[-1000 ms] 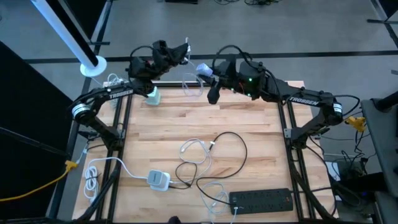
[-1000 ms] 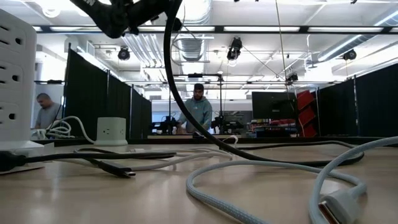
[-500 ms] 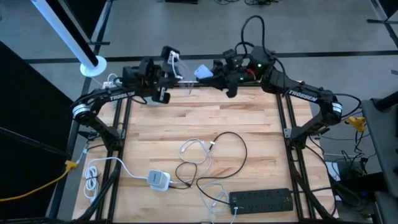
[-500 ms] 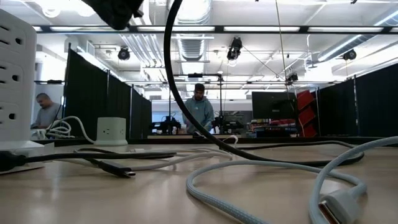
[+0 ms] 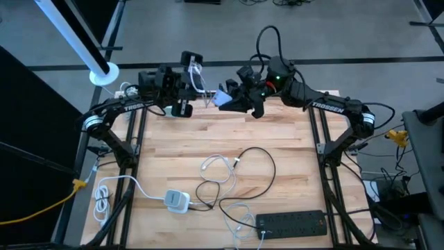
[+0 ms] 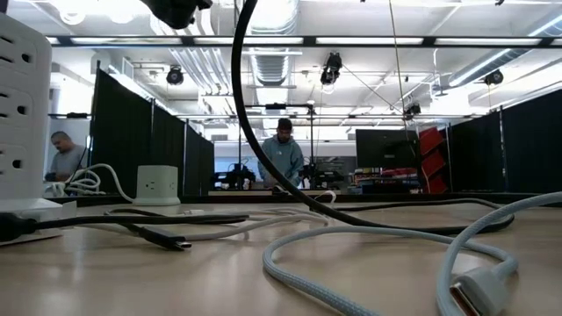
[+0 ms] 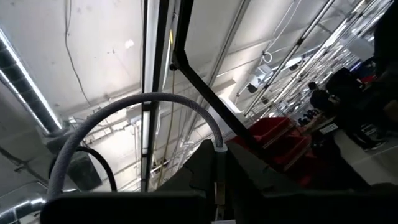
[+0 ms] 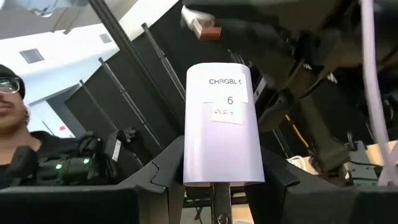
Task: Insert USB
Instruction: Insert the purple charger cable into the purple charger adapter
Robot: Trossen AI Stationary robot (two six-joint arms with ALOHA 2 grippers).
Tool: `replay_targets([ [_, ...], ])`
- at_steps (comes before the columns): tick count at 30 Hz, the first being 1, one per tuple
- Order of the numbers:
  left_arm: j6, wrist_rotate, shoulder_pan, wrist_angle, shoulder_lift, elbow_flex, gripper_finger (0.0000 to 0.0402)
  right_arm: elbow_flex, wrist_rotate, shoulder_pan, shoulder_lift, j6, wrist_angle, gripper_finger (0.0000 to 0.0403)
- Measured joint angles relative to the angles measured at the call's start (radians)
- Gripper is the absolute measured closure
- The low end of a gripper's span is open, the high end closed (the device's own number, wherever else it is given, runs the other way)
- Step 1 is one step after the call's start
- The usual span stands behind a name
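At the top centre of the high view, both arms are raised over the far edge of the table [image 5: 277, 139]. The right gripper [image 5: 232, 99] has its fingers [image 8: 171, 171] closed on the white charger block [image 8: 219, 124], pinching its lower sides; the block carries a label reading "CHRGBL 6". In the high view the block [image 5: 223, 99] shows as a pale shape at the tip of that arm.

The left gripper [image 5: 189, 69] has its fingers clamped on a USB cable [image 7: 137, 109], whose grey braided cord loops up and over from between them. In the right wrist view the cable's USB plug [image 8: 204, 28] shows at the top of the frame, just above the block and apart from it, held by the blurred dark left gripper.

The left wrist view looks mostly at ceiling, but its fingertips show at the bottom centre, closed on the cable's plug.

Below the grippers, the upper half of the table lies bare. Loose cables [image 5: 229, 170] coil near the centre, a white adapter [image 5: 177, 201] lies at lower left, and a black power strip [image 5: 291, 223] sits along the bottom edge. In the low view a white cube outlet [image 6: 158, 185] stands at left, and two people [image 6: 283, 158] show in the room behind.
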Motion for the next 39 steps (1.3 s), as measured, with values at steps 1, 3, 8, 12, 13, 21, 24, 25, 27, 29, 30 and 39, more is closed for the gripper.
replay_targets([
  [1,-0.013,0.003,-0.004,-0.001,0.006,0.001,0.0384,0.006,0.000,0.001,0.004,0.000,-0.001,0.0288],
  [3,-0.034,0.014,-0.009,-0.001,0.015,0.001,0.0384,0.016,0.001,0.006,0.007,-0.007,-0.002,0.0288],
  [8,-0.059,0.016,-0.012,0.000,0.018,0.001,0.0384,0.036,-0.006,0.007,0.006,-0.014,0.002,0.0288],
  [12,-0.060,0.017,-0.014,-0.022,0.018,0.001,0.0384,0.038,-0.013,0.007,0.006,-0.017,-0.010,0.0288],
  [13,-0.060,0.020,-0.014,-0.026,0.018,0.001,0.0384,0.038,-0.028,0.007,0.007,-0.015,-0.012,0.0288],
  [21,-0.058,0.033,-0.036,-0.034,0.018,0.001,0.0384,0.039,-0.059,0.007,0.036,-0.002,-0.019,0.0288],
  [24,-0.058,0.033,-0.043,-0.034,0.018,0.001,0.0384,0.039,-0.060,0.007,0.033,-0.007,-0.013,0.0288],
  [25,-0.058,0.033,-0.048,-0.034,0.018,0.001,0.0384,0.039,-0.060,0.007,0.032,-0.009,-0.009,0.0288],
  [27,-0.058,0.033,-0.056,-0.035,0.018,0.000,0.0384,0.039,-0.060,0.007,0.029,-0.013,-0.006,0.0288],
  [29,-0.057,0.033,-0.063,-0.042,0.018,0.000,0.0384,0.046,-0.068,0.007,0.028,-0.018,-0.004,0.0288],
  [30,-0.057,0.033,-0.066,-0.045,0.018,0.000,0.0384,0.048,-0.076,0.007,0.028,-0.018,-0.002,0.0288],
  [39,-0.014,0.015,-0.082,-0.073,0.018,-0.001,0.0384,0.060,-0.104,0.014,0.026,-0.041,-0.002,0.0288],
])
